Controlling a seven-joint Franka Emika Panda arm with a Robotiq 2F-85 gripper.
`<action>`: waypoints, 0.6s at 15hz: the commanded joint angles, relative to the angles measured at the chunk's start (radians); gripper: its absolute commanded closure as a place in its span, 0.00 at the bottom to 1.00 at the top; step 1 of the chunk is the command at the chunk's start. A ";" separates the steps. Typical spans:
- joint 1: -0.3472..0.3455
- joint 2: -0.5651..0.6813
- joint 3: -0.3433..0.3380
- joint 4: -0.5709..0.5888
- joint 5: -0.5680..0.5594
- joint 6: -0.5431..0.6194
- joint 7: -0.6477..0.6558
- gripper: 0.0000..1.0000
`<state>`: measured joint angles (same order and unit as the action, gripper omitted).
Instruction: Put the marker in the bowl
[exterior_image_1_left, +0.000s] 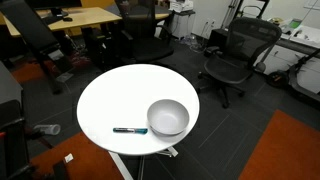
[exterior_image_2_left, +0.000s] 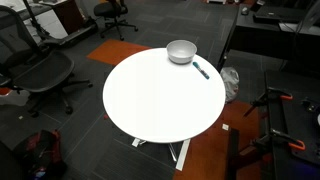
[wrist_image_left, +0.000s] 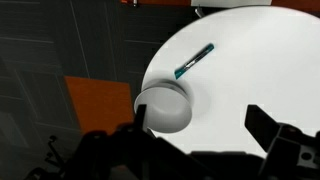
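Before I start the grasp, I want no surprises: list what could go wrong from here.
The thin marker lies flat near the edge of the table; a sloppy pinch might roll it off. The bowl sits close beside it, also near the edge, so the open gripper could bump or shove it.

You see the marker (exterior_image_1_left: 130, 130) lying flat on the white counter (exterior_image_1_left: 120, 95), outside the bowl (exterior_image_1_left: 168, 117) and just beside it. It is a thin dark stick with a blue-teal end, and in the wrist view (wrist_image_left: 194, 61) that coloured end points toward the bowl (wrist_image_left: 165, 107). A narrow gap seems to part the two. The bowl is round, plain and grey-white, smooth-sided, standing upright and empty near the counter's edge in both exterior views (exterior_image_2_left: 181, 51).
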<state>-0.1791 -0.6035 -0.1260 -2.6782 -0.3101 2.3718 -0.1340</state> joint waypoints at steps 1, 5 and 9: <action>-0.003 0.000 0.004 0.001 0.004 -0.001 -0.002 0.00; -0.003 0.000 0.004 0.001 0.004 -0.001 -0.002 0.00; -0.004 0.045 0.007 0.014 0.016 0.025 0.032 0.00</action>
<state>-0.1789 -0.5972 -0.1259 -2.6781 -0.3082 2.3719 -0.1303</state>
